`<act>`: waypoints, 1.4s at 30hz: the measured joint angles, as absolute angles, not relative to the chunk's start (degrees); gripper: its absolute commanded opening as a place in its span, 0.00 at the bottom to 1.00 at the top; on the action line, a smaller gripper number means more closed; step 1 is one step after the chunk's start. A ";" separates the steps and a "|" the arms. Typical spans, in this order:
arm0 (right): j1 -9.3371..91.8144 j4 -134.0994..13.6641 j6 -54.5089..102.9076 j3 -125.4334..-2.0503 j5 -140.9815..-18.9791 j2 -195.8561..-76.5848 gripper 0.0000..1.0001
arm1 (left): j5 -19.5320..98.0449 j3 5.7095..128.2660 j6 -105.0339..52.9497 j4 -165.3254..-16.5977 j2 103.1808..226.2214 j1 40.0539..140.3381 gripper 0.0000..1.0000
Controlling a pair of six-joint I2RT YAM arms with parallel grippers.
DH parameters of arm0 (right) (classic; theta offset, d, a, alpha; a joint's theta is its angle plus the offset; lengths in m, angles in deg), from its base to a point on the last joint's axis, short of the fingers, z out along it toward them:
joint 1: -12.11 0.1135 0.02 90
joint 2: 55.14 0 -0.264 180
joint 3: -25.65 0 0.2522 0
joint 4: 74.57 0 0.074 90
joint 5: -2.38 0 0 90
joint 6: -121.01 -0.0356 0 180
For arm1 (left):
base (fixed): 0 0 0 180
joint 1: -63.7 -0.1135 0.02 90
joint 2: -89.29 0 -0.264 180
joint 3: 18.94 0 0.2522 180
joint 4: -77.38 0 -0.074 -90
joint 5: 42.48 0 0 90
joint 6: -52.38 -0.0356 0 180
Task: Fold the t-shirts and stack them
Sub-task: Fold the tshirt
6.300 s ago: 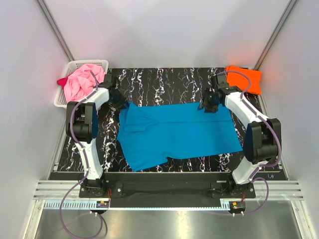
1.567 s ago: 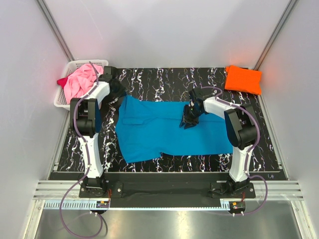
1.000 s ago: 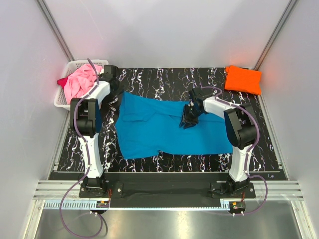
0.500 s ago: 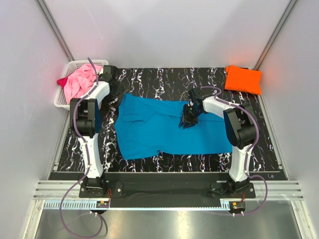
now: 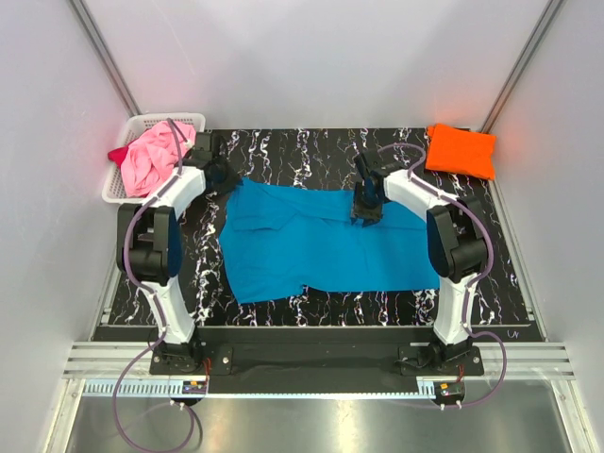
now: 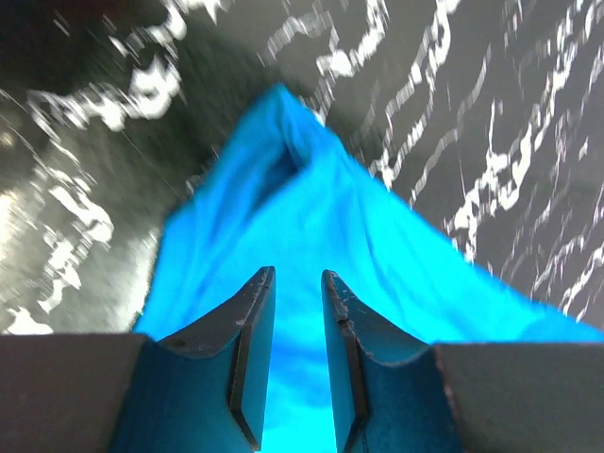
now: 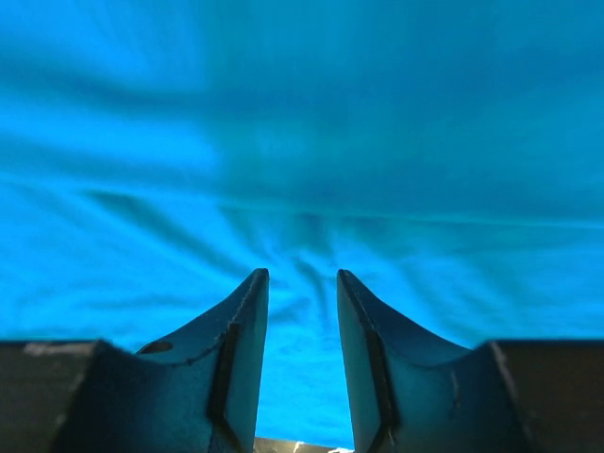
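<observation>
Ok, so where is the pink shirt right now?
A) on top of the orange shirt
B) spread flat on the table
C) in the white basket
C: the pink shirt sits bunched up in the white basket at the far left, while the orange shirt lies by itself in the far right corner.

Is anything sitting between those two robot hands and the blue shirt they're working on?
Nothing visible. The left hand is over the far-left corner of the turquoise t-shirt, the right hand near its far edge, only bare cloth beneath.
</observation>
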State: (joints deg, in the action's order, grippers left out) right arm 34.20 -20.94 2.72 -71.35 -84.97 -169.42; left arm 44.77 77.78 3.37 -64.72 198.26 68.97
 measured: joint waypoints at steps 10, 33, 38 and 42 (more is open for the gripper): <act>26.07 -17.55 4.56 -79.55 -91.19 -169.59 0.44 | 45.08 76.77 3.09 -62.47 198.02 75.49 0.31; 17.98 -12.43 9.23 -90.52 -88.03 -183.71 0.43 | 54.11 86.21 2.63 -47.52 210.48 75.97 0.31; 17.39 -10.44 9.63 -92.94 -88.79 -185.09 0.43 | 56.34 89.93 2.69 -43.76 212.80 76.06 0.31; 16.04 -8.54 9.91 -95.68 -89.53 -186.58 0.43 | 57.34 93.01 2.82 -40.85 214.52 75.90 0.31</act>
State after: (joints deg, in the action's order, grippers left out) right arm 16.04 -8.54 9.91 -95.68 -89.53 -186.58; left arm 57.34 93.01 2.82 -40.85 214.52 75.90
